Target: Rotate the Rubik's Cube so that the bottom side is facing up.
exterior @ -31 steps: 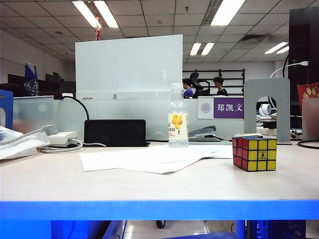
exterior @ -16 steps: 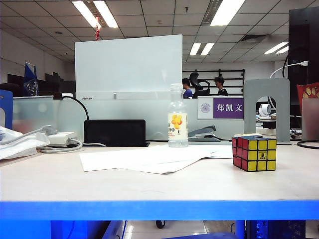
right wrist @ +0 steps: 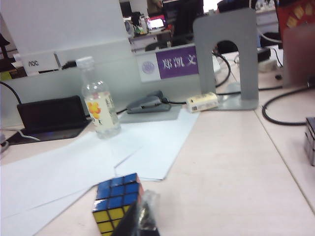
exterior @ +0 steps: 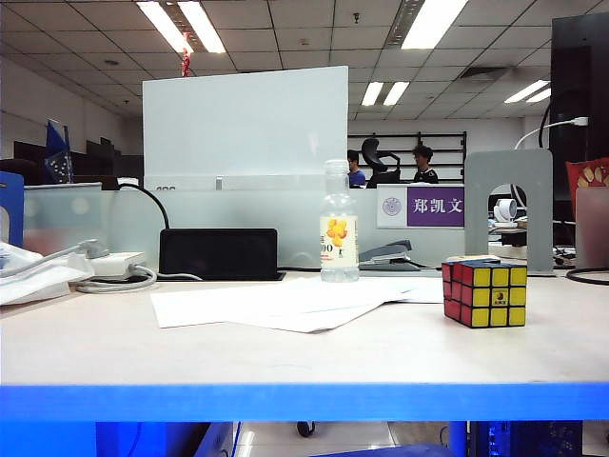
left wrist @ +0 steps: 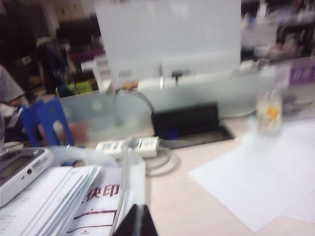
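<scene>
Room: open office with ceiling light panels; two people sit far back, beyond a frosted desk divider [exterior: 238,219].
Surface: pale table [exterior: 285,357] with a blue front edge; loose white paper sheets [exterior: 285,303] lie across its middle.
Far items: clear bottle [exterior: 340,224] stands upright at the far edge of the sheets, a black box [exterior: 219,253] to its left, a stapler [exterior: 388,255] and grey metal bookend [exterior: 509,205] to its right.
Rubik's Cube: [exterior: 484,292] rests on the table to the right, near side of the sheets, blue face up, yellow and red faces toward the exterior camera.
Left gripper: [left wrist: 137,223] out of the exterior view; dark fingertips nearly closed, most likely on something thin, over the table's left part near a stack of papers [left wrist: 54,206].
Right gripper: [right wrist: 140,221] just beside the cube's near edge in its wrist view; closed, empty and not touching the cube.
</scene>
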Motion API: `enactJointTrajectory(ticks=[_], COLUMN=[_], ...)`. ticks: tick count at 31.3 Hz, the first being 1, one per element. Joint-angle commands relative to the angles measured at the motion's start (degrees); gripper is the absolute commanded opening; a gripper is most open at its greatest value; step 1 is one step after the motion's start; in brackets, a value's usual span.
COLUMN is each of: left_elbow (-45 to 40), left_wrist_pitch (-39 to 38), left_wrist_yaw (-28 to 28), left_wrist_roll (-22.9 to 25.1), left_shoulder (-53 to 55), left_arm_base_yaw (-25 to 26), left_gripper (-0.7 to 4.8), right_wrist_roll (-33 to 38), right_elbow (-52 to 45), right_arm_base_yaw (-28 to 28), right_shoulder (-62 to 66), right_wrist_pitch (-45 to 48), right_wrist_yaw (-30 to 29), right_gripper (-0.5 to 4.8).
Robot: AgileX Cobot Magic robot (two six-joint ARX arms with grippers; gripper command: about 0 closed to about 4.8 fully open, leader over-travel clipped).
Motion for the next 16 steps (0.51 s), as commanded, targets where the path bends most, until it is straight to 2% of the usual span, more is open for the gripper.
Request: enactJointTrajectory(ticks=[1, 3, 6, 12, 14, 16], left_elbow=[-6.67, -11.8, -18.53, -20.76, -20.81, -21.2], left_wrist_pitch=[14.27, 23.45, 34.93, 35.82, 36.17, 36.41], left_wrist_yaw=[-1.2, -3.37, -5.92, -8.37, -13.2, -15.67], left_wrist_roll=[0.92, 2.32, 9.07, 11.43, 9.38, 2.56], left_shoulder=[2.6, 3.41, 3.91, 3.98, 3.98, 3.96], left_arm_base_yaw=[-0.07, 0.28, 0.52, 3.85, 7.02, 11.3], left_gripper=[-0.05, -0.05, -0.04, -0.05, -0.04, -0.04], right_wrist_roll=[-0.17, -0.15, -0.15, -0.15, -0.15, -0.15], right_elbow=[0.2, 0.22, 0.22, 0.22, 0.22, 0.22], right_arm_base_yaw=[-0.17, -0.24, -0.09, -0.09, -0.15, -0.04], right_shoulder=[0.26, 0.13, 0.17, 0.15, 0.15, 0.15], right_wrist_pitch=[-0.15, -1.14, -2.16, -2.36, -2.38, -2.4], right_wrist_yaw=[0.59, 0.13, 0.2, 0.17, 0.39, 0.11], right_gripper=[-0.01, -0.01, -0.01, -0.01, -0.01, -0.01])
